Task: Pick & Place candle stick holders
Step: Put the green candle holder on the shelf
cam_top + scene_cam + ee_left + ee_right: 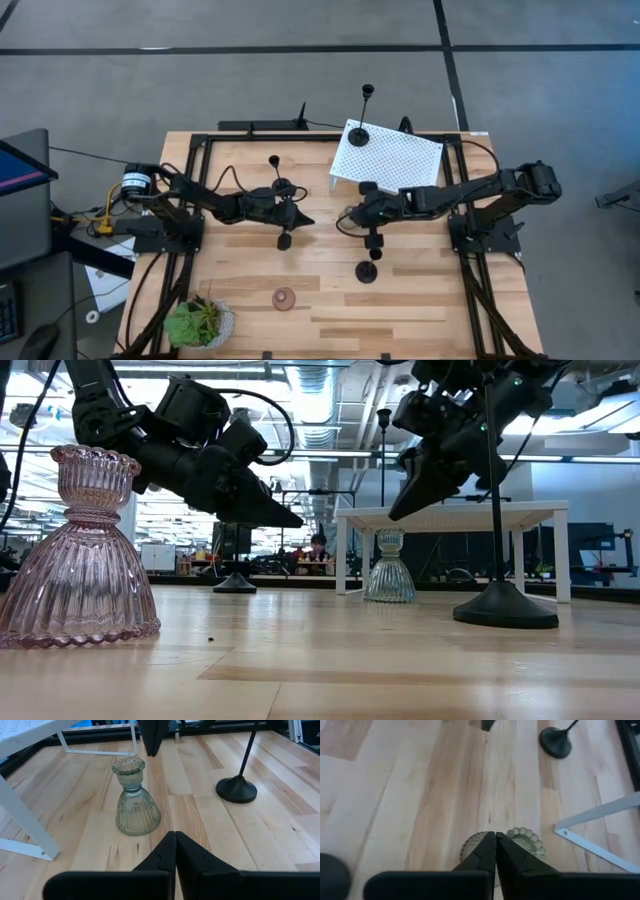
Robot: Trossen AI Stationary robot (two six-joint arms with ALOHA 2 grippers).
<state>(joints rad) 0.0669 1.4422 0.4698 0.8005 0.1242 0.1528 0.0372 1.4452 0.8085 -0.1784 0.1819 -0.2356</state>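
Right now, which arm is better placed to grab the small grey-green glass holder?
Probably the right. Its hand hangs shut directly over the grey-green holder, beside the white stand. The left hand, also shut, faces it from farther across the table.

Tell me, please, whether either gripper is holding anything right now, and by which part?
Nothing is held. The left gripper and the right gripper are both shut on empty air above the table, near the grey-green holder.

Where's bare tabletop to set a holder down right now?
Free: the near right corner, right of the pink holder and below the tall black holder; also the strip between plant and left gripper. Crowded: the middle, where both shut grippers, right one, and the green holder meet by the white stand.
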